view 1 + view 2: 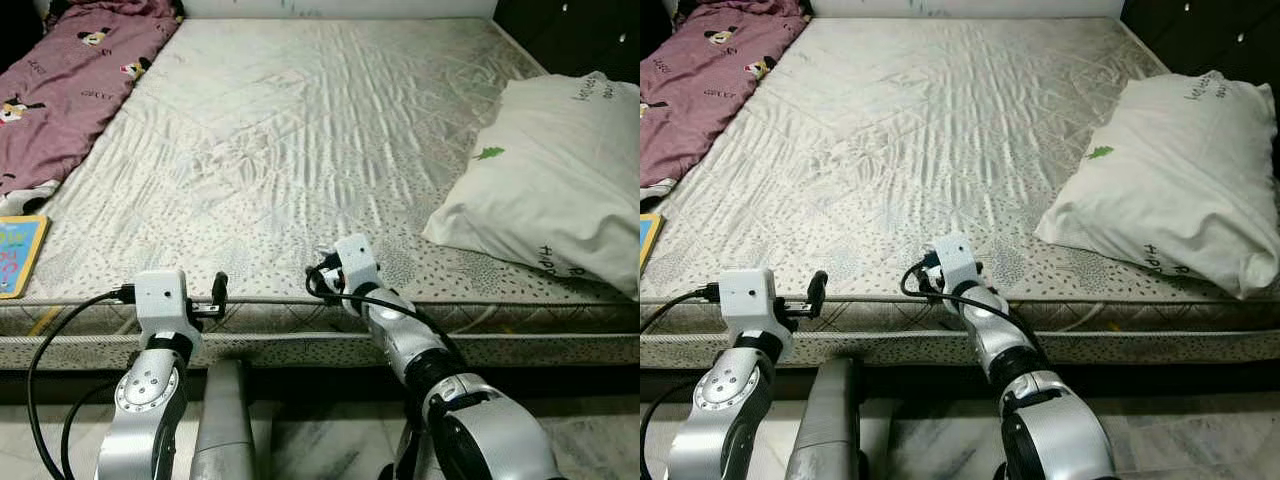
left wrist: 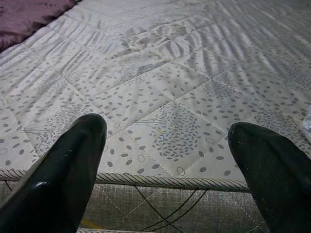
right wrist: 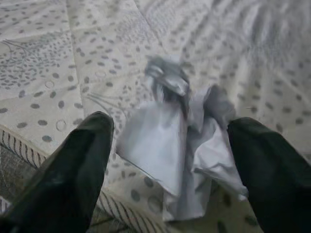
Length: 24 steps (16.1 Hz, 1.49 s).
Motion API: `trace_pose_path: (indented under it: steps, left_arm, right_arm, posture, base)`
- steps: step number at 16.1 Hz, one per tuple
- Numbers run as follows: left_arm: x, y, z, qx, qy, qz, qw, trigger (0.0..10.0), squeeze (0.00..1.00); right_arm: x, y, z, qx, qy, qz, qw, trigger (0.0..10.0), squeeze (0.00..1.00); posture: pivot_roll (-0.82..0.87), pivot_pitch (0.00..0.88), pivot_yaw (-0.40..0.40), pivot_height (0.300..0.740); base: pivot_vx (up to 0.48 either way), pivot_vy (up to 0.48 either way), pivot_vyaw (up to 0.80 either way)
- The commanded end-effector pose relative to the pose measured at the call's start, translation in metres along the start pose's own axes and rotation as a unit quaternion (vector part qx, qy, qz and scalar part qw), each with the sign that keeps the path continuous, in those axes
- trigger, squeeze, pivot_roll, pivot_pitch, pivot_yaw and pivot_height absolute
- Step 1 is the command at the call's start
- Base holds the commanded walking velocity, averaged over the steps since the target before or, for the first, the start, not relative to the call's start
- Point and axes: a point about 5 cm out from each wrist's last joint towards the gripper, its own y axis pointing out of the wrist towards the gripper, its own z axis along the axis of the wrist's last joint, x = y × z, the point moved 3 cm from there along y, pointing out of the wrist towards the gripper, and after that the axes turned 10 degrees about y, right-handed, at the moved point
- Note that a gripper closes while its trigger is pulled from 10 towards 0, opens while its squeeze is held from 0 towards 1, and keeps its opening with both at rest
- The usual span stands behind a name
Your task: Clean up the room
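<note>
A crumpled piece of white paper (image 3: 165,155) lies on the dotted grey mattress (image 1: 300,130), close to its front edge. My right gripper (image 3: 167,128) is open, one black finger on each side of the paper and a little short of it. In the eye views the right gripper (image 1: 325,272) reaches over the mattress's front edge near the middle, and its wrist hides part of the paper. My left gripper (image 2: 167,145) is open and holds nothing. The left gripper (image 1: 218,290) hovers at the mattress's front edge, left of the right one.
A large white pillow (image 1: 560,170) lies on the mattress's right side. A purple cartoon-print blanket (image 1: 70,80) covers the far left. A colourful flat book (image 1: 15,255) sits at the front left corner. The marble floor (image 1: 330,440) runs below the bed's front edge.
</note>
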Motion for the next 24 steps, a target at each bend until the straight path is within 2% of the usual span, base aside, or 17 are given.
trace_pose_path:
  steps: [1,12,21,24]
  left_arm:
    - [0.000,0.001,0.004,0.003,0.005,-0.003,1.000,10.0,0.00]
    - [0.002,0.004,0.006,0.001,0.005,-0.003,1.000,10.0,0.00]
    - [0.007,0.015,0.011,0.007,0.000,-0.007,1.000,10.0,0.00]
    - [0.008,0.023,0.014,0.015,-0.004,-0.006,1.000,10.0,0.00]
  right_arm:
    - [0.000,0.002,0.005,0.001,0.008,-0.006,1.000,0.0,0.00]
    - [-0.001,0.002,-0.006,-0.019,-0.020,-0.021,0.999,0.0,0.00]
    - [0.011,0.000,-0.007,-0.019,-0.023,-0.031,0.999,0.0,0.00]
    - [0.009,0.001,-0.002,-0.012,-0.025,-0.026,0.999,0.0,0.00]
  posture:
    - [0.24,0.070,0.001,0.516]
    - [0.23,0.075,-0.002,0.516]
    - [0.21,0.060,-0.008,0.516]
    - [0.17,0.038,0.004,0.516]
  base:
    - [0.000,0.000,0.00]
    - [0.000,0.000,0.00]
    - [0.000,0.000,0.00]
    - [0.000,0.000,0.00]
